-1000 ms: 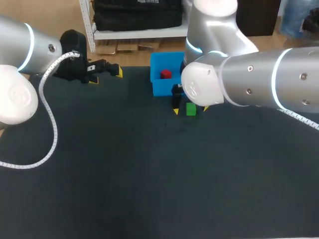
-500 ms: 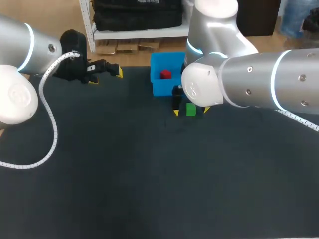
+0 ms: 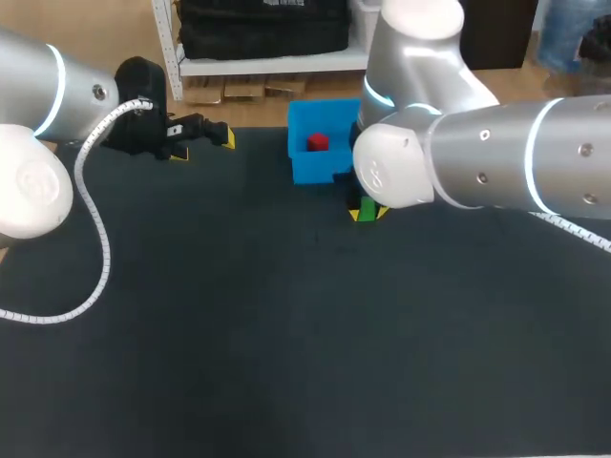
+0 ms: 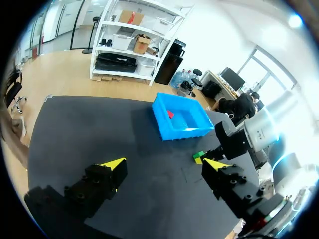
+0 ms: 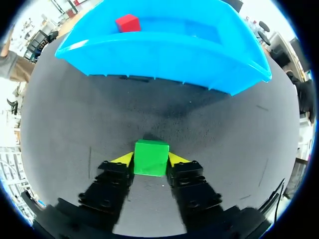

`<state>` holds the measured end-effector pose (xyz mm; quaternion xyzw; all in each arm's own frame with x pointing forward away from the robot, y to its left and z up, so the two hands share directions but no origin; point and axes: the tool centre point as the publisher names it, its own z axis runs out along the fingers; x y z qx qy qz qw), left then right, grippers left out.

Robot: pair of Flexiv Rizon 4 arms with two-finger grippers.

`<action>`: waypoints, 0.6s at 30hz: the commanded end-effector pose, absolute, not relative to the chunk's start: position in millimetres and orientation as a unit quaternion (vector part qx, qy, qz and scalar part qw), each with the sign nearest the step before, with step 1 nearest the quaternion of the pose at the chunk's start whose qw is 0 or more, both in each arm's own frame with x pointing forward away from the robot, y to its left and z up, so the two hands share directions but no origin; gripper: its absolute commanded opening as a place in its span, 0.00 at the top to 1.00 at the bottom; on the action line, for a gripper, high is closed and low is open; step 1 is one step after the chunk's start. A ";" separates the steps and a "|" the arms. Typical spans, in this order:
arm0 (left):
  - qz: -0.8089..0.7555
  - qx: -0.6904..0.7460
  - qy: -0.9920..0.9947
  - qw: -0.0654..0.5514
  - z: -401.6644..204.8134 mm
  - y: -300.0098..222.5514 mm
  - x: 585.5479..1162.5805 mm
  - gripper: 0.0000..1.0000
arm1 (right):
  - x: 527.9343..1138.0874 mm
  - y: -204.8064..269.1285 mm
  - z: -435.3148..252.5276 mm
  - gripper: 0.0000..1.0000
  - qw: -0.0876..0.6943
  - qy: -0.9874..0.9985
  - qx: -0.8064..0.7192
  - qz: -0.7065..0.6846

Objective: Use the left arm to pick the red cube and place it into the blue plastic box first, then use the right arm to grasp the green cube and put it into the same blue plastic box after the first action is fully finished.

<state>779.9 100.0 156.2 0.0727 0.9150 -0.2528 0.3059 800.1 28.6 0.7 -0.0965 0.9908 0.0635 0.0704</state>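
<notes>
The red cube (image 3: 317, 143) (image 5: 128, 22) lies inside the blue plastic box (image 3: 304, 167) (image 5: 164, 55) at the table's far middle. Just in front of the box, the green cube (image 5: 151, 157) (image 3: 368, 208) rests on the dark mat between the yellow fingertips of my right gripper (image 5: 151, 159) (image 3: 366, 212), and both fingers press its sides. My left gripper (image 4: 160, 164) (image 3: 202, 138) hovers open and empty over the mat's far left, well away from the box (image 4: 180, 119). From the left wrist view the green cube (image 4: 199, 155) shows small beside my right arm.
The dark mat (image 3: 239, 324) covers the whole table, with wide bare room in front and to the left. My right arm's large body (image 3: 458, 162) overhangs the area right of the box. A white cable (image 3: 95, 248) loops along my left arm.
My right gripper's fingers, which stood apart on either side of the green cube, have come together on it. The left arm has stayed still.
</notes>
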 end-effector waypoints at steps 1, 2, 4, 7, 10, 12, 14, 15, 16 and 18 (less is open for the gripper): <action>-0.256 0.074 0.913 0.308 155.4 101.3 779.1 0.00 | 794.6 26.2 3.8 1.00 0.077 0.990 -0.098 0.066; -0.256 0.074 0.913 0.308 155.4 101.3 779.1 0.00 | 794.4 26.0 4.5 1.00 0.078 0.990 -0.098 0.065; -0.256 0.074 0.913 0.308 155.4 101.3 779.1 0.00 | 793.6 25.5 6.6 1.00 0.079 0.990 -0.099 0.064; -0.256 0.074 0.913 0.308 155.4 101.3 779.1 0.00 | 790.4 24.1 12.9 1.00 0.078 0.990 -0.103 0.058; -0.256 0.074 0.913 0.308 155.4 101.3 779.1 0.00 | 788.2 21.1 20.5 1.00 0.076 0.990 -0.104 0.054; -0.256 0.074 0.913 0.308 155.4 101.3 779.1 0.00 | 787.1 19.5 25.8 1.00 0.075 0.990 -0.105 0.052; -0.256 0.074 0.913 0.308 155.4 101.3 779.1 0.00 | 786.9 17.6 31.1 1.00 0.075 0.990 -0.106 0.047; -0.256 0.074 0.913 0.308 155.4 101.3 779.1 0.00 | 787.0 16.7 34.1 1.00 0.075 0.990 -0.106 0.047; -0.256 0.074 0.913 0.308 155.4 101.3 779.1 0.00 | 786.8 16.0 37.3 1.00 0.075 0.990 -0.106 0.046; -0.256 0.074 0.913 0.308 155.4 101.3 779.1 0.00 | 786.3 15.0 45.2 1.00 0.077 0.990 -0.108 0.043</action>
